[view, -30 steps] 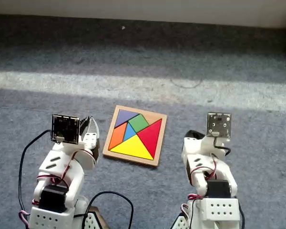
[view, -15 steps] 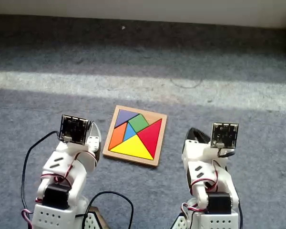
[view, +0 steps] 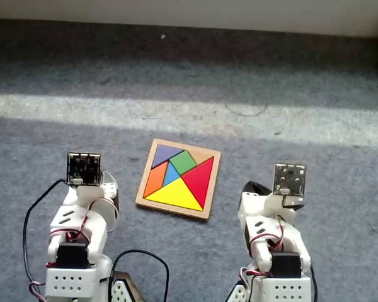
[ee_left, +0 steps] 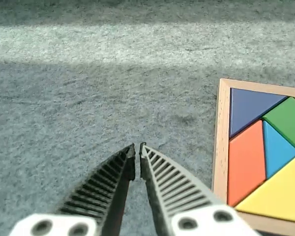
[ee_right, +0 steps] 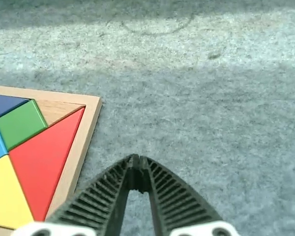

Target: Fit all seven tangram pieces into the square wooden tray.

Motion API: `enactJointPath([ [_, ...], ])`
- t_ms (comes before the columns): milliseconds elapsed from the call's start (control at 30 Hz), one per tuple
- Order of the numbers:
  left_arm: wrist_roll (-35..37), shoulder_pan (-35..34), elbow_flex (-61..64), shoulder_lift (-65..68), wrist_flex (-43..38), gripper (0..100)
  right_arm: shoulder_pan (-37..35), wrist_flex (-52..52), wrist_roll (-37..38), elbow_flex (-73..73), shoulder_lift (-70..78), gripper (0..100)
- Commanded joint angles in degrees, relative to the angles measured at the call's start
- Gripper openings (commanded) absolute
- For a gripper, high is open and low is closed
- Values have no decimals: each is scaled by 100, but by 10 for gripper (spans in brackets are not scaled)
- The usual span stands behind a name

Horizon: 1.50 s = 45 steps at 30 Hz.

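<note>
1. One square wooden tray (view: 173,209) lies flat on the grey carpet (view: 252,94), just below the centre of the high view.
2. Being square, it has no long axis. It is turned slightly clockwise, so its top edge slopes down to the right.
3. Inside it are purple (view: 165,153), green (view: 184,162), red (view: 198,179), yellow (view: 176,196), orange (view: 154,179) and blue (view: 171,174) pieces. A bare wooden triangle shows at the tray's upper right corner.
4. The left gripper (ee_left: 137,153), at lower left beside the tray, has its tips all but touching and holds nothing.
5. The right gripper (ee_right: 137,169), at lower right, is closed tip to tip and also holds nothing.
6. Since half a second ago, both wrists have shifted slightly to the left. The tray has not moved.
</note>
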Motion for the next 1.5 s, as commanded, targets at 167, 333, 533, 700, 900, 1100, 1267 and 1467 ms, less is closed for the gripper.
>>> enactJointPath([
  [167,-44,-84,127,4,1240,46,101,954,-35,857,-75,23],
  [333,-35,-84,127,-48,2110,46,101,1851,-35,857,-75,23],
  [533,-26,-84,127,-48,2189,46,101,1868,-35,857,-75,23],
  [700,-26,-84,127,-48,2189,46,101,1868,-35,857,-75,23],
  [900,-26,-84,127,-48,2189,46,101,1868,-35,857,-75,23],
  [1100,-26,-84,127,-48,2189,46,101,1868,-35,857,-75,23],
  [1267,-26,-84,127,-48,2189,46,101,1868,-35,857,-75,23],
  [1467,-26,-84,127,-48,2189,46,101,1868,-35,857,-75,23],
])
